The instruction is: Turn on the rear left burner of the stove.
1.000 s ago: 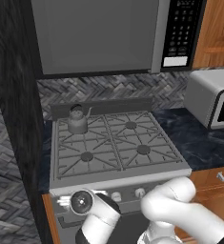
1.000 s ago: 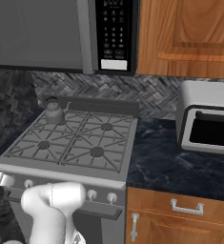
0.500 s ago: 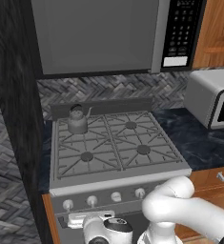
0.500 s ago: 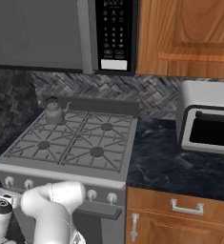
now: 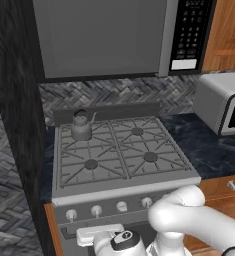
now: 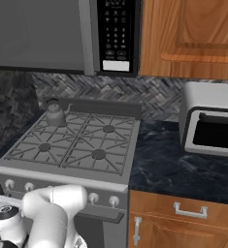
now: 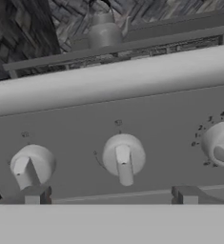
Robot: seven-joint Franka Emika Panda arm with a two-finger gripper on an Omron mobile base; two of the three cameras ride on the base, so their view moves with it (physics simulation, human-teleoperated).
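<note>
Left base view. Grey stove centred, under a grey microwave with black keypad. Rear left burner at the back left of the stove top, covered by a small grey kettle standing upright on its grate. Row of white knobs along the stove's front panel, above the bar handle. Silver toaster oven to the right of the stove, on the dark desk. White arm bent low in front of the stove's front panel, wrist below the knob row.

Right base view. Stove left of centre; rear left burner at its far left corner, again beneath the kettle. Toaster oven well to the right of the stove on the desk; wooden cabinets above and below. Arm folded in front of the stove's lower left, hiding part of the knob row.

Hand view. Stove front panel close ahead, three white knobs across it: left knob, middle knob, right knob cut by the edge. Tool aimed just below the middle knob, two dark fingertips wide apart and clear of every knob: released, holding nothing. Kettle visible above the stove's front edge.
</note>
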